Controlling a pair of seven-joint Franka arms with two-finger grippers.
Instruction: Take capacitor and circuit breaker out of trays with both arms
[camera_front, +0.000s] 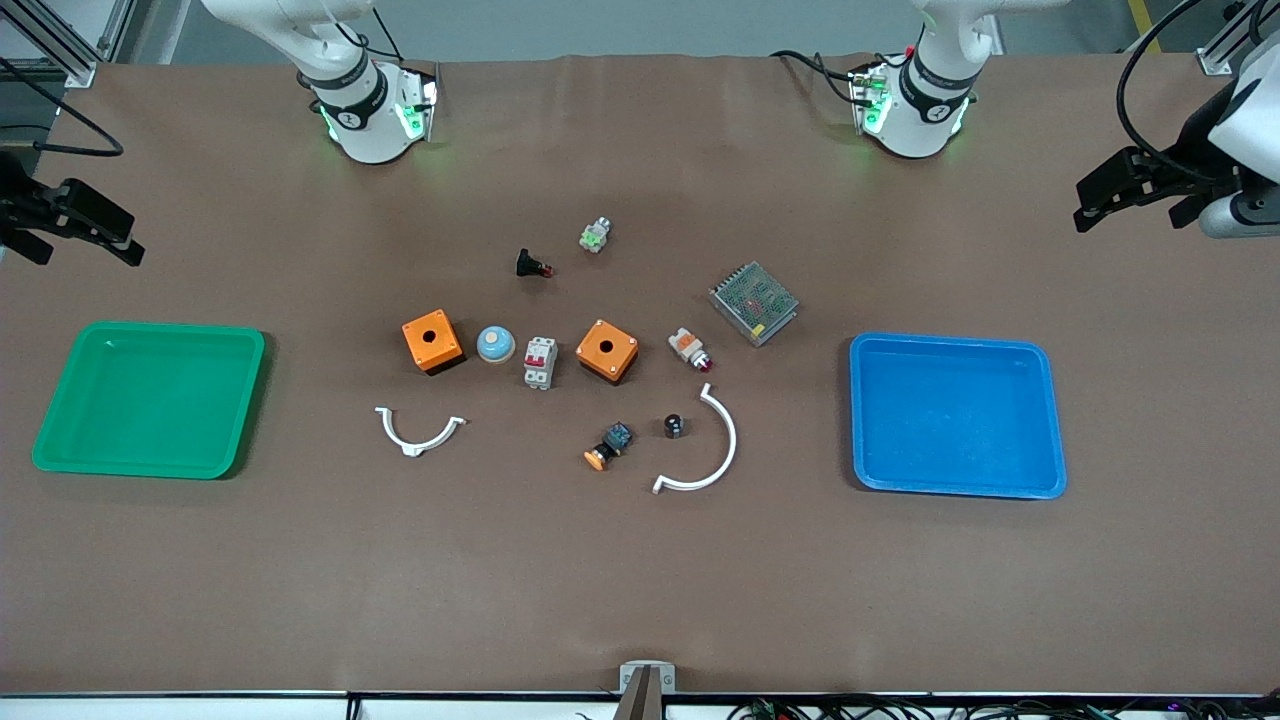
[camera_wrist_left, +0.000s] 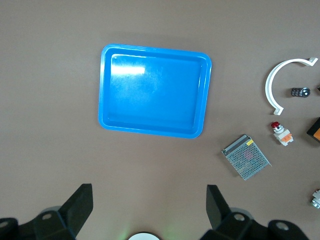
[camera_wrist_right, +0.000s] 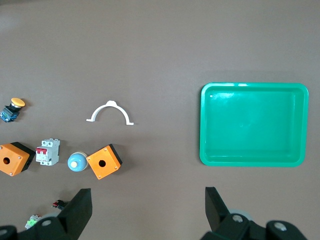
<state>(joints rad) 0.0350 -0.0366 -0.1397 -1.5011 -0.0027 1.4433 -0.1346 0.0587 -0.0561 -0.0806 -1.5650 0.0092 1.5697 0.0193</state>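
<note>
The capacitor (camera_front: 673, 425), a tiny black cylinder, stands on the table inside the curve of a large white arc (camera_front: 722, 450); it also shows in the left wrist view (camera_wrist_left: 300, 92). The breaker (camera_front: 540, 362), white-grey with red levers, lies between a blue dome (camera_front: 495, 344) and an orange box (camera_front: 607, 350); it shows in the right wrist view (camera_wrist_right: 47, 151). My left gripper (camera_front: 1130, 213) hangs open and empty above the table at the left arm's end (camera_wrist_left: 150, 210). My right gripper (camera_front: 85, 245) hangs open and empty at the right arm's end (camera_wrist_right: 147, 210).
A blue tray (camera_front: 950, 343) lies at the left arm's end, a green tray (camera_front: 150, 328) at the right arm's end. Around the parts lie a second orange box (camera_front: 432, 341), a metal mesh box (camera_front: 753, 302), a white-orange switch (camera_front: 690, 348), an orange-capped button (camera_front: 608, 446) and a small white clip (camera_front: 418, 432).
</note>
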